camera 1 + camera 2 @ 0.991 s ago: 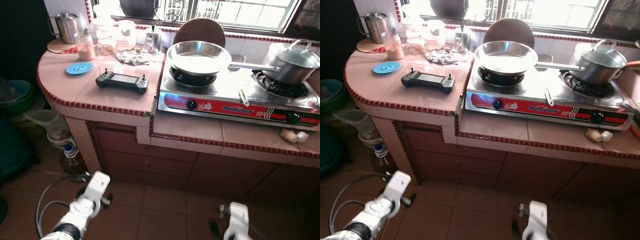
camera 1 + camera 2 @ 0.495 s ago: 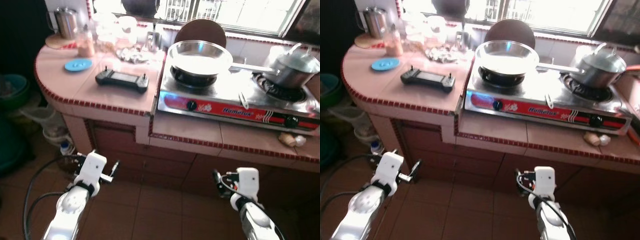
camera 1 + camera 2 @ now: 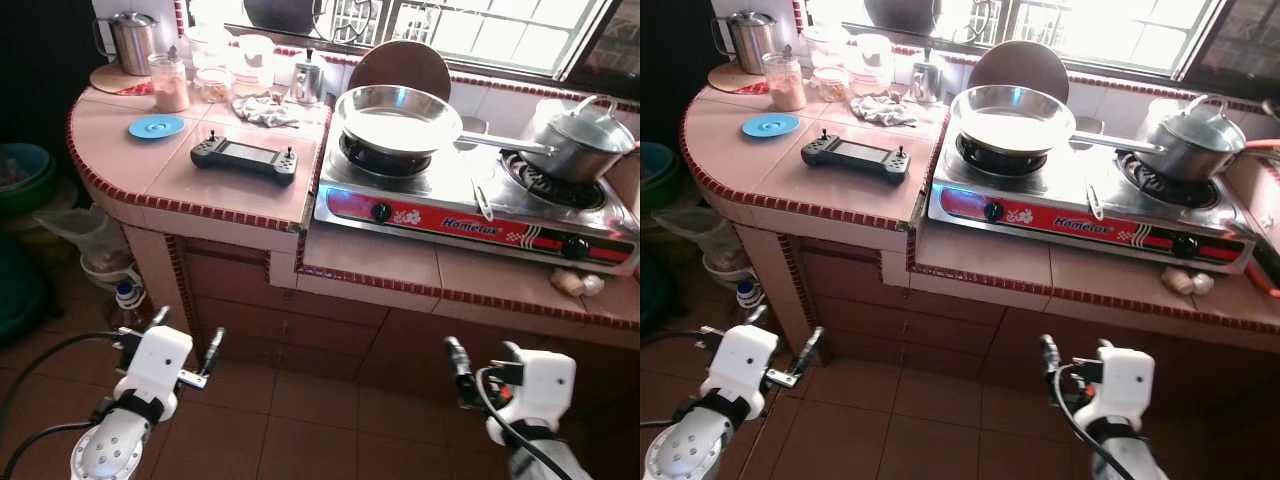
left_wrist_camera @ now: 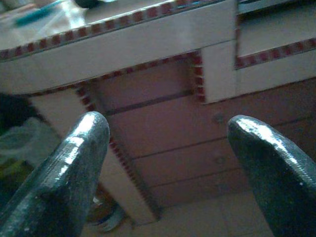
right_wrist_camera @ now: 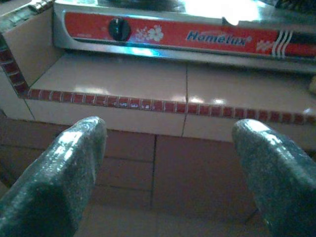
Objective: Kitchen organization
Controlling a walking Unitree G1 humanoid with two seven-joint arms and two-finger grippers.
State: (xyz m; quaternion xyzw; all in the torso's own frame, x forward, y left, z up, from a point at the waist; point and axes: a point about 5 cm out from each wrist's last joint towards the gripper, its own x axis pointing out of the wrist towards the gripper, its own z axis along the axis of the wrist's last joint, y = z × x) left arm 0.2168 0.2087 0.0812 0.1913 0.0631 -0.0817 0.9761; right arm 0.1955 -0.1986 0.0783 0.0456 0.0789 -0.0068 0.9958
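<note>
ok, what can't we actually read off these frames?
- Saucepan contents: head views, hidden by its lid.
- Jars at the counter's back: too small, washed out by window glare.
- Burner under the frying pan: pan covers it.
- Counter top: left wrist view, seen from below the edge; left pincer open.
- Stove top: cut off in right wrist view; right pincer open.

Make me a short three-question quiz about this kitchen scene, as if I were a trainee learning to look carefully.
1. True or false: the frying pan sits on the stove's left burner.
2. What lies nearest the black game controller on the counter? A) blue lid B) lidded pot C) garlic
3. Fill in: the left gripper and right gripper both have their fingers ____.

Key:
1. True.
2. A.
3. Open; each hangs low in front of the counter, holding nothing.
</note>
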